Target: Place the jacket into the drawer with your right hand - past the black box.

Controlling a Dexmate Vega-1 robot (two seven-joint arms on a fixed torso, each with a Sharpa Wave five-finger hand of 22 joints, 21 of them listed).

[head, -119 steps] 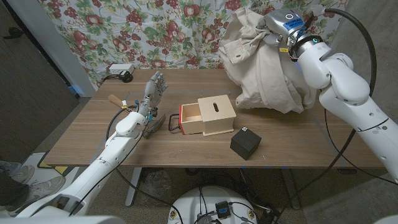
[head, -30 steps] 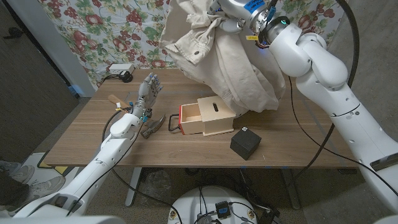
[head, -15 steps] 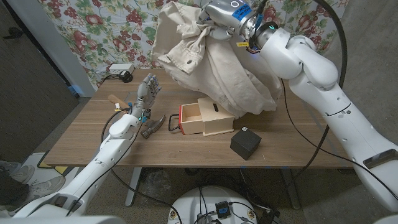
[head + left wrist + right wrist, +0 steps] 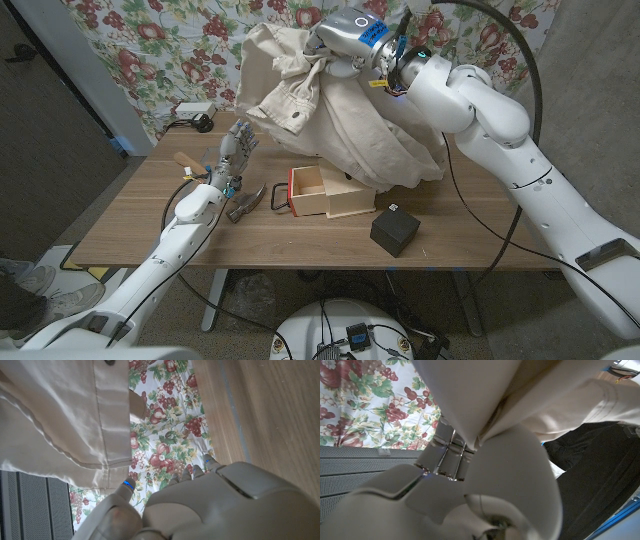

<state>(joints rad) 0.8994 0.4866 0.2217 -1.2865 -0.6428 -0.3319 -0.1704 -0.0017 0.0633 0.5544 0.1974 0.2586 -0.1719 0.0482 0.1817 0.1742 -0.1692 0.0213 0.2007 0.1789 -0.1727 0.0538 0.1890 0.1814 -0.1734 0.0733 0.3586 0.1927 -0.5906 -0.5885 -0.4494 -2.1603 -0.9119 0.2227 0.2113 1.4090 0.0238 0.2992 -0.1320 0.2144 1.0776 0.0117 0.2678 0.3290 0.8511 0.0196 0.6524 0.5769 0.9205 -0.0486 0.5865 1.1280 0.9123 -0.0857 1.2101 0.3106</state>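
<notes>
A cream jacket (image 4: 335,105) hangs in the air above the back of the table, gripped at its top by my right hand (image 4: 335,40). Its lower folds drape over the rear of the wooden box with the pulled-out drawer (image 4: 312,190), which has a red front. A small black box (image 4: 395,230) stands on the table in front of the wooden box, to the right. In the right wrist view my hand (image 4: 470,475) clutches bunched jacket cloth (image 4: 485,395). My left hand (image 4: 238,152) stands upright at the table's left, fingers apart, empty. In the left wrist view the jacket (image 4: 60,415) hangs beyond my left hand (image 4: 200,505).
A hammer (image 4: 245,203) lies beside my left hand, left of the drawer. Its wooden handle (image 4: 188,162) lies further left. A white power strip (image 4: 195,111) sits at the back left edge. A floral curtain (image 4: 170,45) hangs behind the table.
My right arm has swung the jacket leftwards, from the back right of the table to above the wooden box. My left hand has stayed in place.
</notes>
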